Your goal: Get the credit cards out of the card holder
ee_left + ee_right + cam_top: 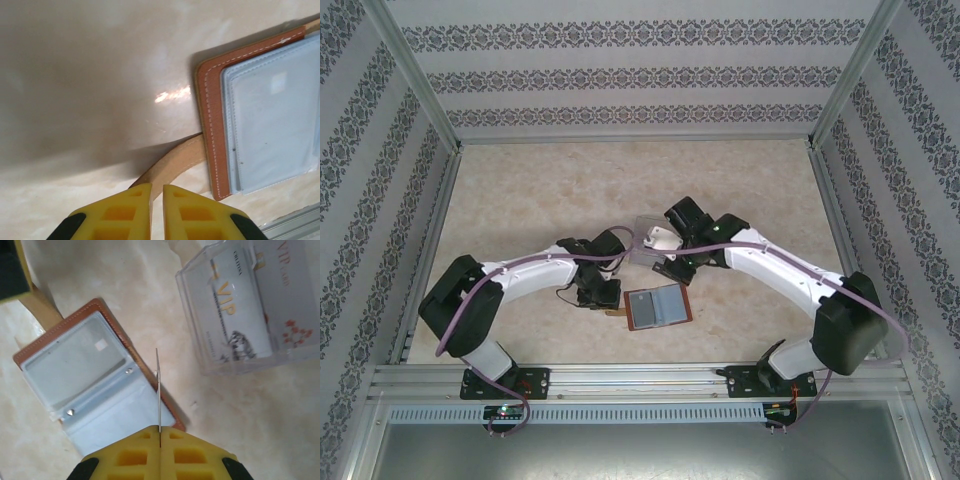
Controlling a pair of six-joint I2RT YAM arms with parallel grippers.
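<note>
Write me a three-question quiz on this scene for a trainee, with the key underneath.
1. Multiple choice: the right gripper is shut on A) a thin card seen edge-on, B) a coin, C) nothing.
2. True or false: the card holder lies closed.
3. Fill in: the cards printed VIP lie in the ____.
Key: 1 A; 2 false, it lies open; 3 clear tray.

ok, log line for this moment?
left gripper: part open near card holder tab | right gripper: shut on credit card, edge-on, near open card holder | clear tray: VIP cards inside
</note>
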